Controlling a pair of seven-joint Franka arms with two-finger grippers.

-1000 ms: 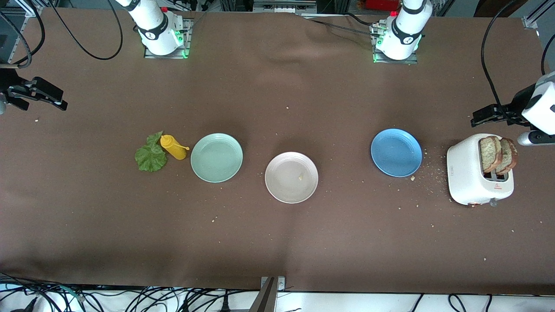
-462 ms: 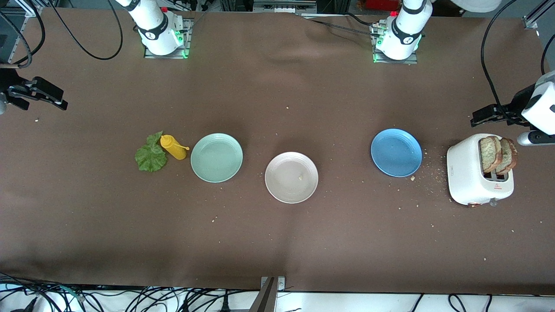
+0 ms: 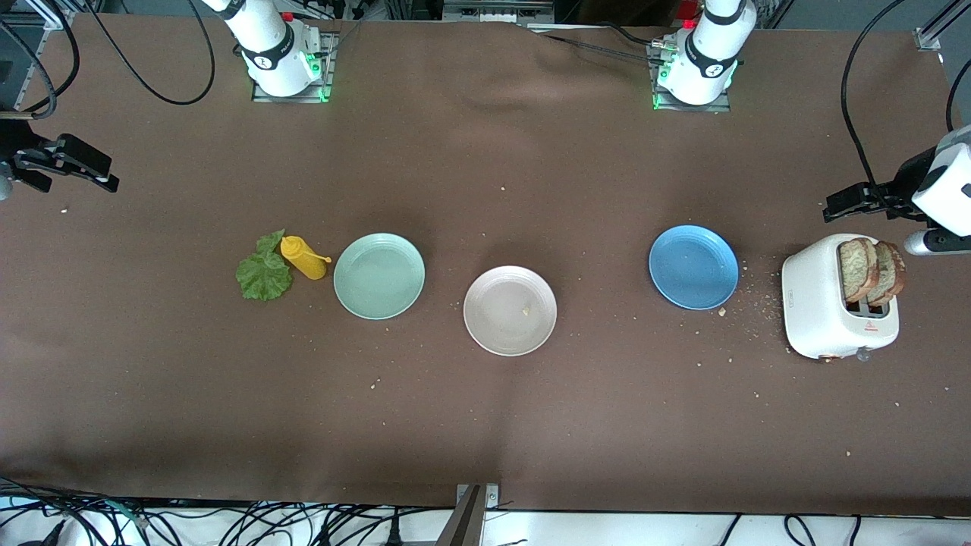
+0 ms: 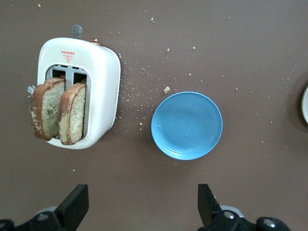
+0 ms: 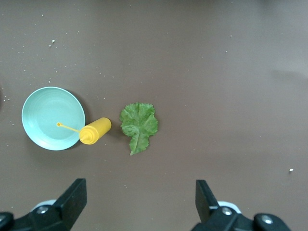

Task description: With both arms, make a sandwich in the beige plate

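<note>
Nothing has yet been assembled: the beige plate [image 3: 510, 310] lies bare at the middle of the tabletop [image 3: 485, 425], between the mint-green plate [image 3: 378, 275] and the blue plate [image 3: 693, 267], carrying only a crumb. The two bread slices [image 3: 871, 270] stand upright in the slots of the white toaster [image 3: 827, 307] at the left arm's end, and the lettuce leaf [image 3: 263, 274] lies flat at the right arm's end, close to the yellow squeeze bottle [image 3: 303, 257].

The left tool [image 3: 853, 203] is held up in the air just beside the toaster with its jaws spread wide and nothing between them; the right tool [image 3: 64, 163] hangs over the tabletop's edge at the right arm's end, likewise wide and empty, well apart from the leaf.

Several risks can be judged from here. The slices lean against each other (both tilted the same way), so a pinch on one could drag or tip the other, or both could be caught at once. Toasted bread is brittle, and crumbs already scattered around the toaster suggest that a hard squeeze would break it. The toaster looks light and could be lifted or slid if a slice sticks in its slot. The leaf is thin and flat on the cloth, so the fingers may slip over it or snag the cloth, and the bottle could be knocked and sent rolling toward the mint-green plate. A slice could also be set on the wrong plate.

Counted: three plates, two bread slices, one toaster, one lettuce leaf, one squeeze bottle, two arms.
</note>
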